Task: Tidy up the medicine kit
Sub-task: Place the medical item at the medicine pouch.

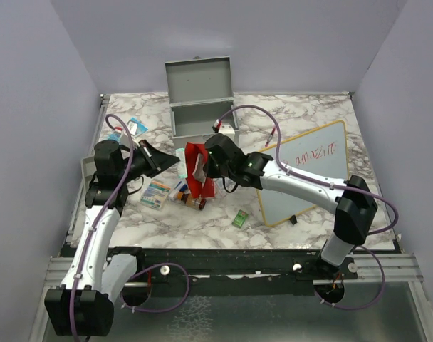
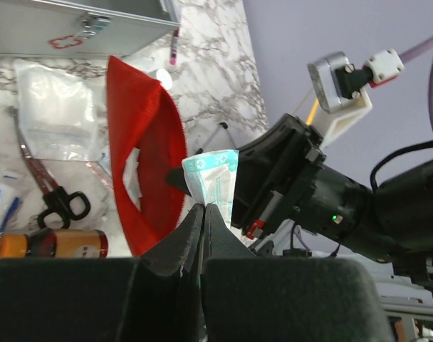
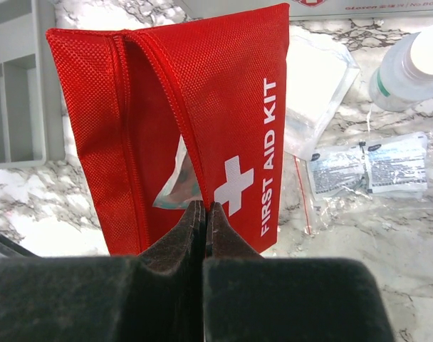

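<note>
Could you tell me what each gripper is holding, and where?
The left gripper pinches a teal packet by its edge; the right gripper pinches the red pouch at its zipper opening.

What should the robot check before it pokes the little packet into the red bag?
1. Grip of the right gripper on the red pouch: ok, jaws shut on its edge.
2. Grip of the left gripper on the teal packet: ok, jaws shut on its side edge.
3. Pouch mouth open: ok, a gap shows along the zipper.
4. Packet lined up with that gap: cannot tell; in the left wrist view it sits just beside the pouch.
5. Lid of the medicine kit up: ok, it stands open.
</note>
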Controlling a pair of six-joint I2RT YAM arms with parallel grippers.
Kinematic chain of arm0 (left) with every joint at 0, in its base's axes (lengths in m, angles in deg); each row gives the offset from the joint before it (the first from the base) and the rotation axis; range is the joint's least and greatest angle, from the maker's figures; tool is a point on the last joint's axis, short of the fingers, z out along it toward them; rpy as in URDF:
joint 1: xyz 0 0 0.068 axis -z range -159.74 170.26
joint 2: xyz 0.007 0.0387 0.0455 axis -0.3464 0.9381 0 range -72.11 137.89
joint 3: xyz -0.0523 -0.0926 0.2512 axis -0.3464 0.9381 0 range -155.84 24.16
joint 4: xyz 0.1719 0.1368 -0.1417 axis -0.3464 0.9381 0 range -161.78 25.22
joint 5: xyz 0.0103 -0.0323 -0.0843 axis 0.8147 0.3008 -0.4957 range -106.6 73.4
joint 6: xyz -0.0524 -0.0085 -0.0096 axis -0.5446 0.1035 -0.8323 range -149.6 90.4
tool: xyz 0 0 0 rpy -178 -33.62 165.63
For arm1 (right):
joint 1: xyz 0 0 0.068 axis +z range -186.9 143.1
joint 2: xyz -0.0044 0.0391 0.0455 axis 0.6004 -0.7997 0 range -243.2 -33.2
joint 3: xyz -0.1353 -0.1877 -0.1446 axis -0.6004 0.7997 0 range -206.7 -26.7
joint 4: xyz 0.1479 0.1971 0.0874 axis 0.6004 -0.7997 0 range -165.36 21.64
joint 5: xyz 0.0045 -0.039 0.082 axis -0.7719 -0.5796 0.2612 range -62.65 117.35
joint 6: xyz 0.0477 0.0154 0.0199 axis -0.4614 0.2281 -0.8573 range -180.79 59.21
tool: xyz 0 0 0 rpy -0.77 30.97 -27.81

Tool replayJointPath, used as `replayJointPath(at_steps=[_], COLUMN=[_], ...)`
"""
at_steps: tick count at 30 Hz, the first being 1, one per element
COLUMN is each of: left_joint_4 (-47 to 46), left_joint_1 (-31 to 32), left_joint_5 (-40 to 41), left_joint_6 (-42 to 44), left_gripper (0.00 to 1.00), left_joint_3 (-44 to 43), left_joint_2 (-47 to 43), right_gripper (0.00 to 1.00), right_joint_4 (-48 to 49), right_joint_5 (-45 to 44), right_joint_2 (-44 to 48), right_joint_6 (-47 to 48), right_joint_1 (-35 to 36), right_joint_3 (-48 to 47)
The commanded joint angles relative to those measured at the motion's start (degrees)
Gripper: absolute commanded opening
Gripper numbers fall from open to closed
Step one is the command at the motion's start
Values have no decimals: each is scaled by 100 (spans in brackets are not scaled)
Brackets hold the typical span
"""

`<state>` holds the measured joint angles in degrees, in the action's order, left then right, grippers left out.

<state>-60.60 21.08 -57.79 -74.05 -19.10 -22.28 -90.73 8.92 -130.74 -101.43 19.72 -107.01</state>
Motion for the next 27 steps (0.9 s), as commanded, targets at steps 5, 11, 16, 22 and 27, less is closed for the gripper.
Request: replayJointPath(at_steps=[5, 11, 16, 22, 27], left_joint_4=[-1026, -1100, -1240, -1177, -469], left_joint_1=[380, 532, 679, 875, 993], left_joint_5=[-290, -88, 259, 667, 1180], left_joint_6=[-519, -463, -386, -226, 150], left_gripper=[0, 0, 0, 0, 0], left_joint_3=[276, 459, 494, 458, 184], left_joint_2=[246, 662, 838, 1002, 1166], right_gripper=[0, 0, 1, 1, 0], right_joint_4=[232, 367, 564, 612, 436], right_joint_5=[252, 357, 505, 595, 424], right_joint_2=[-173, -150, -85, -46, -29], right_joint_6=[-284, -318, -326, -270, -269], right_joint_1=[-19, -20, -17, -16, -17], right_joint_3=[-319, -285, -177, -215, -287])
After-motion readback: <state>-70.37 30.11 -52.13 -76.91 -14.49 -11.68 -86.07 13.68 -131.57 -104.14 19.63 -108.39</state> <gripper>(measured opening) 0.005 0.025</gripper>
